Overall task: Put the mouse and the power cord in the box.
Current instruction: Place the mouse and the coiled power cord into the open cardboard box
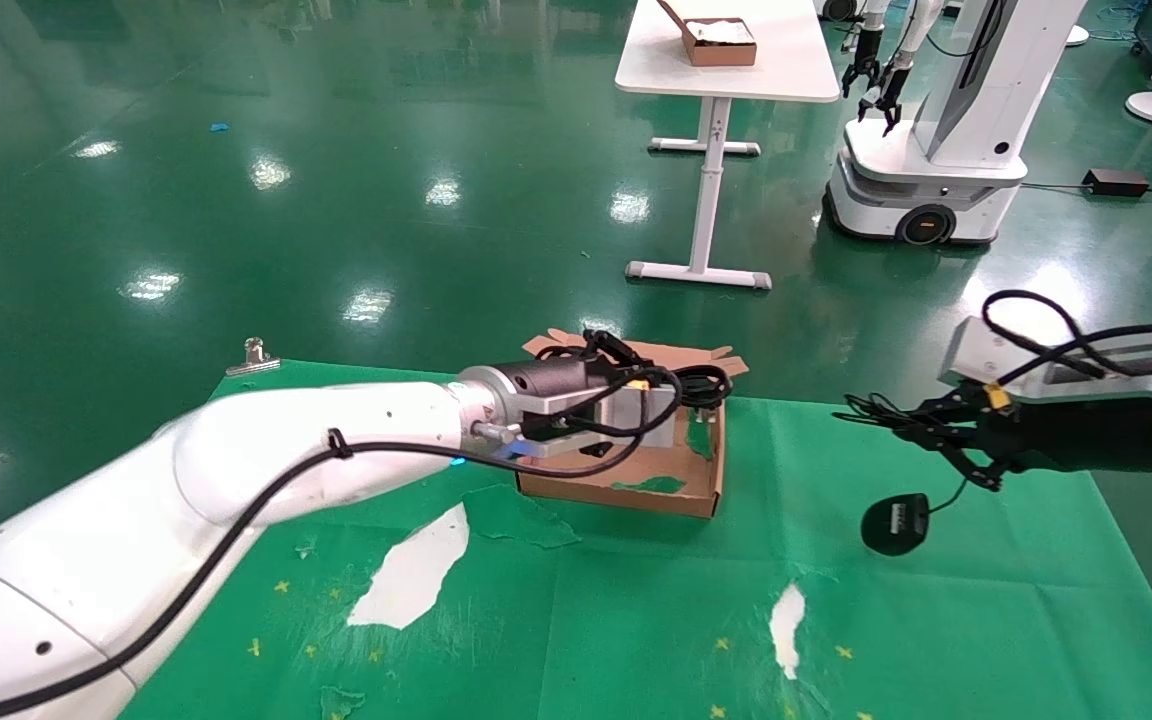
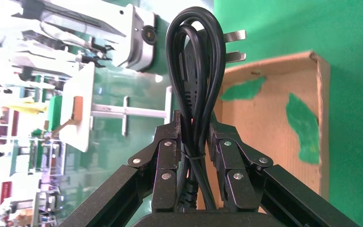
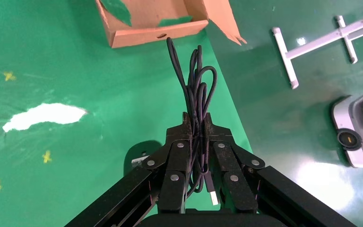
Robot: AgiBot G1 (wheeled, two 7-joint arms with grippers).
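We clamp the power cord [image 2: 196, 85] in our left gripper [image 2: 194, 142] directly above the box [image 1: 671, 480], ready to drop it in. Our right gripper [image 3: 196, 135] pinches the thin wire, dangling the mouse [image 1: 896, 522] well right of the box.

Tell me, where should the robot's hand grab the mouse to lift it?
Probably not the mouse itself: it is smooth and rounded. Its thin wire is bundled into loops, easy to pinch from above, and the right hand already holds that bundle, with the mouse hanging below, above the green table.
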